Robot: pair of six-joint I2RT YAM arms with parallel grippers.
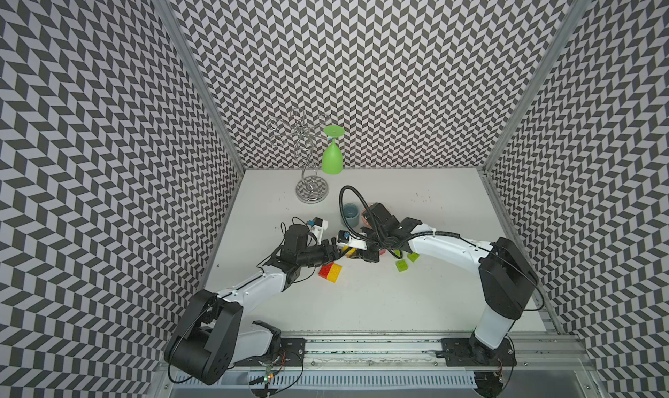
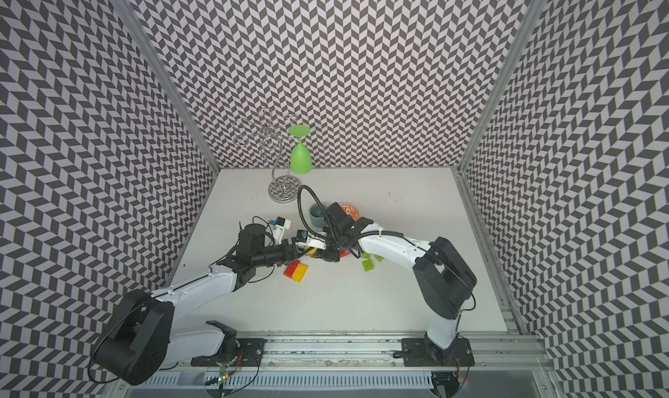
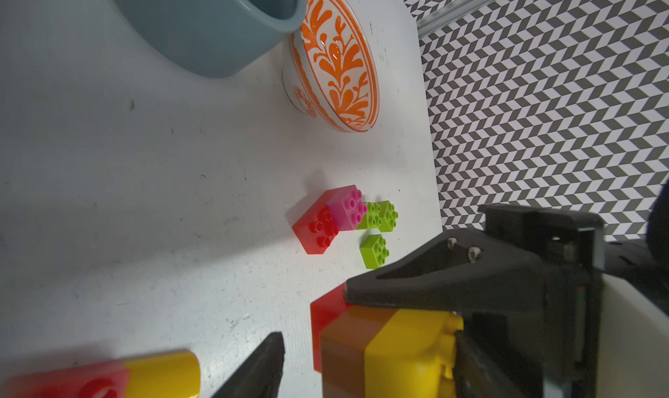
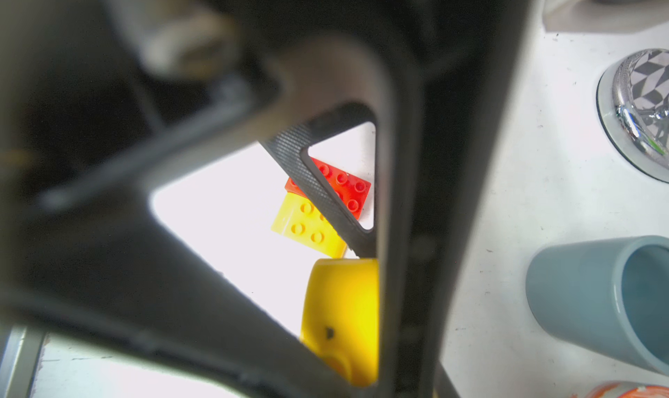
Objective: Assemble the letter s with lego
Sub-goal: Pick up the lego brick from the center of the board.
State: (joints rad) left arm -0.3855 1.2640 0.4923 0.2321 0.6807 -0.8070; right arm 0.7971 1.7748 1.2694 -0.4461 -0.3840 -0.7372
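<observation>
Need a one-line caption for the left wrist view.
Right hand clamps a red, brown and yellow brick stack; red-pink pair and lime bricks lie beyond, toward the patterned bowl.

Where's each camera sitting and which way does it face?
Top views: above the arm bases, looking down at the table; left arm and right arm show.
Left wrist: low, facing the patterned bowl; both fingers show.
Right wrist: past its fingers, clamped on the brick stack, toward the blue cup.
Shared by wrists: brick stack, blue cup.
</observation>
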